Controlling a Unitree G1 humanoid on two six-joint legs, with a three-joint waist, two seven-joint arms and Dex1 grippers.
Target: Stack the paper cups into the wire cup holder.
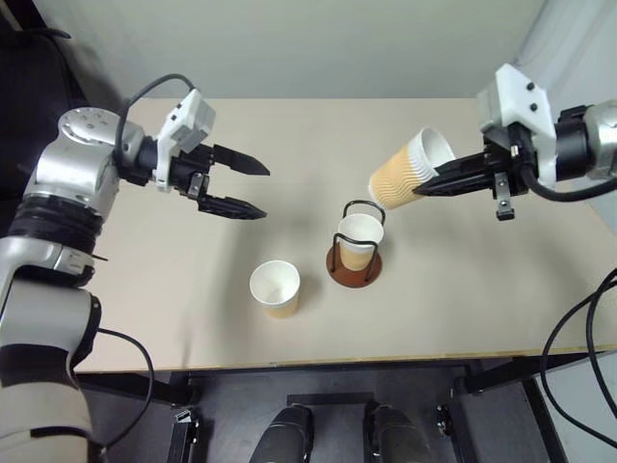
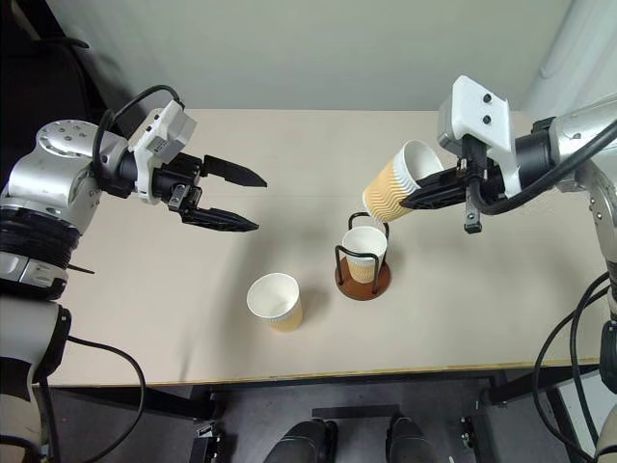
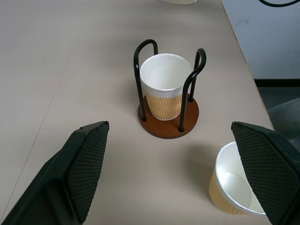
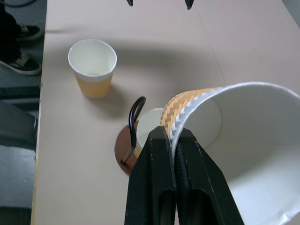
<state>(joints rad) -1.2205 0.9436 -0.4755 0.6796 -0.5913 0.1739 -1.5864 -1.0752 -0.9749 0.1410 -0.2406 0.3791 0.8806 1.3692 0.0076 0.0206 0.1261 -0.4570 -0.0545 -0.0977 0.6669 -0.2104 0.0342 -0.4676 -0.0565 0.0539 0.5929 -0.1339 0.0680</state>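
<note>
**Overhead, one cup held above the holder, one in it, one loose**

Seen from the head camera, the pale tabletop (image 1: 193, 309) has its near edge running just below the loose cup (image 1: 276, 287), which stands upright and apart from the wire cup holder (image 1: 355, 262) beside it. A seated cup (image 1: 359, 239) stands upright inside the wire loops on the round reddish-brown base. The right claw (image 1: 424, 186) is pinched shut on the wall of a held cup (image 1: 409, 169), tilted with its mouth toward the far right, hanging in the air above and just right of the holder. The left claw (image 1: 260, 189) hovers over bare tabletop well left of the holder, its two black fingers spread wide and holding nothing. Broad open surface lies behind the holder and to both sides — only the loose cup stands near it.

From the left wrist, the holder (image 3: 168, 126) sits between the spread fingers (image 3: 86, 164) with clear surface in front of it; the loose cup (image 3: 234, 183) sits beside one finger, near the tabletop's edge, beyond which darker floor shows.

From the right wrist, the closed fingers (image 4: 161, 183) clamp the held cup's rim (image 4: 234, 140) — its white inside faces the camera and hides much of the holder (image 4: 131, 140) beneath. Farther off stands the loose cup (image 4: 93, 65), and a dark shoe (image 4: 21, 65) rests on the floor past the tabletop's edge.
</note>
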